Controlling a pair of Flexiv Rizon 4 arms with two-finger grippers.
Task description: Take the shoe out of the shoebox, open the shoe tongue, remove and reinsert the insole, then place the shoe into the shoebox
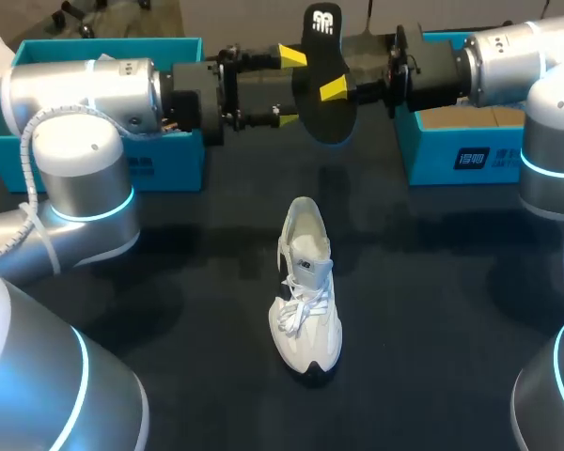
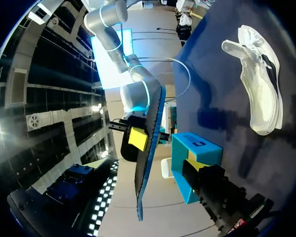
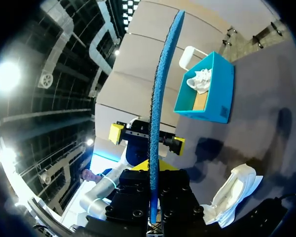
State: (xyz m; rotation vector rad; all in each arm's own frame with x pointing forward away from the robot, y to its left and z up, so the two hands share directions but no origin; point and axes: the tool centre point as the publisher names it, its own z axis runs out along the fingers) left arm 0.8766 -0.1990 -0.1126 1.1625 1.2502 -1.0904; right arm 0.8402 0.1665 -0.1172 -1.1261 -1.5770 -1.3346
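Right jaws clamp insole (image 1: 321,66) by its flat faces, long axis vertical, above far table (image 1: 432,282). Left jaws spread wide, tips flanking it. Shoe (image 1: 307,301) mid-table, toe near, heel far. Only right wrist view shows a white shoe (image 3: 200,80) inside left box (image 3: 217,98).

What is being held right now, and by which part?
The insole, pinched near its middle between the fingers of the right gripper. The left gripper is open beside it.
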